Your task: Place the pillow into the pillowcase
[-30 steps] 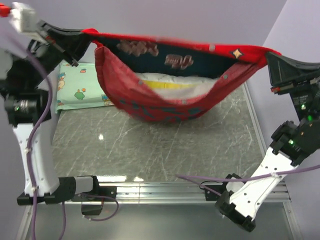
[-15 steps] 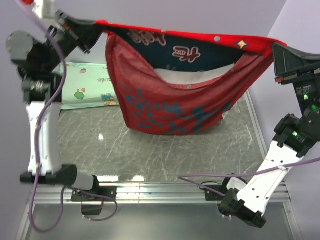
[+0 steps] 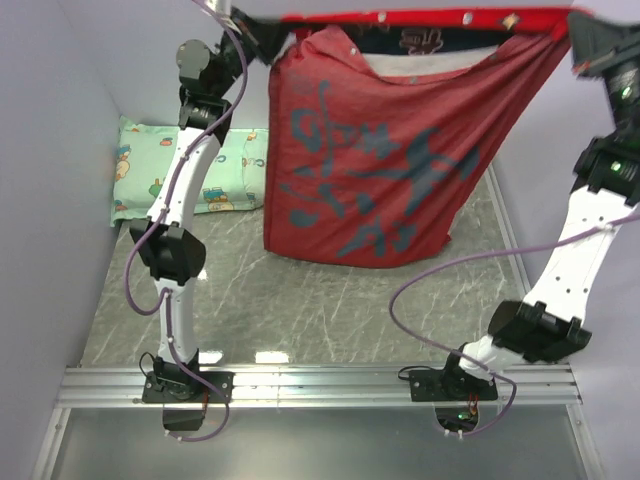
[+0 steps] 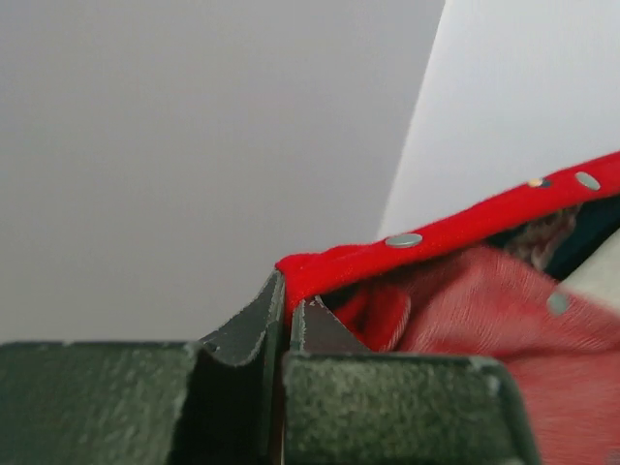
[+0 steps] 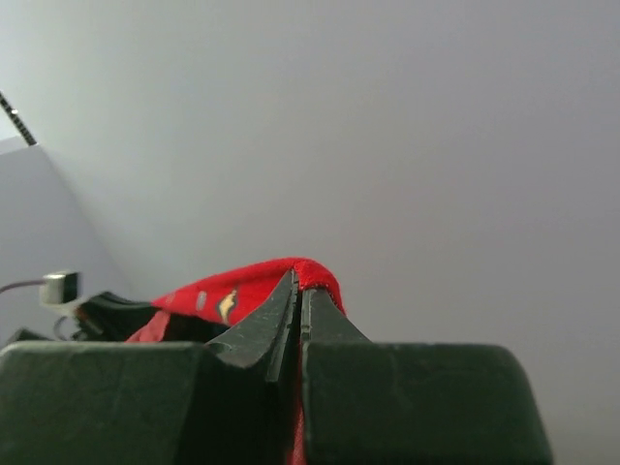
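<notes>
The red pillowcase hangs stretched high over the table, its dull red side with grey blotches facing me and its bottom just above or on the tabletop. My left gripper is shut on the hem's left corner, and my right gripper is shut on the right corner. Inside the open mouth shows a strip of the white pillow; the rest is hidden in the case. In the left wrist view the gripper pinches the red hem, with pillow at the edge. In the right wrist view the gripper clamps the hem.
A mint-green pillow with cartoon prints lies at the back left of the marbled table, partly behind the left arm. Pale walls close in on the left, back and right. An aluminium rail with both arm bases runs along the near edge.
Both arms have moved the pillowcase's mouth farther back, and the left arm has swung to the right. The case went from a sagging pouch to a long hanging sack with the pillow deeper inside.
</notes>
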